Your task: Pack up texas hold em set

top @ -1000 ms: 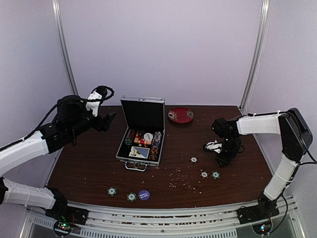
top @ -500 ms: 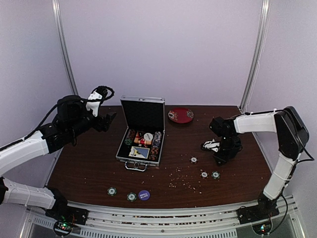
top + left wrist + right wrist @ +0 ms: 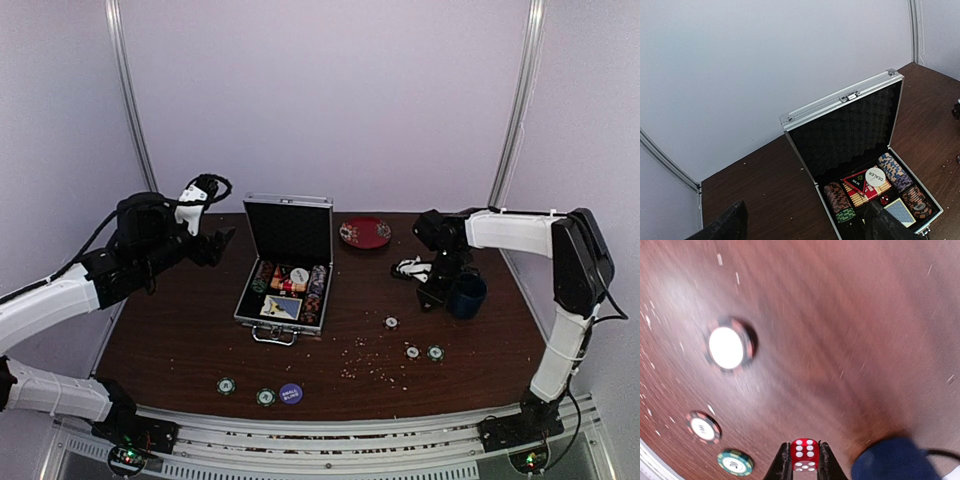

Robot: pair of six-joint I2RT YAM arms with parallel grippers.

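The silver case point(image 3: 262, 318) lies open left of the table's middle, with its black-lined lid point(image 3: 850, 132) upright. Inside are chip rows point(image 3: 895, 172), a red card deck point(image 3: 865, 190), a blue-backed deck point(image 3: 900, 210) and a red die point(image 3: 885, 200). My right gripper point(image 3: 804, 446) is shut on another red die point(image 3: 803, 456), held above the table beside the mug; in the top view this gripper point(image 3: 430, 297) points down. My left gripper point(image 3: 215, 245) hovers left of the case, open and holding nothing. Loose chips point(image 3: 391, 322) point(image 3: 412, 352) point(image 3: 435, 352) lie below the right gripper.
A dark blue mug point(image 3: 466, 296) stands right beside the right gripper. A red round plate point(image 3: 364, 232) sits behind it, near the back edge. More chips point(image 3: 226, 385) point(image 3: 265, 397) point(image 3: 291, 393) lie near the front edge. Crumbs speckle the wood around the middle.
The right jaws closed on the red die. The right arm then lifted and swung back and left, uncovering the mug. The left arm has not moved.
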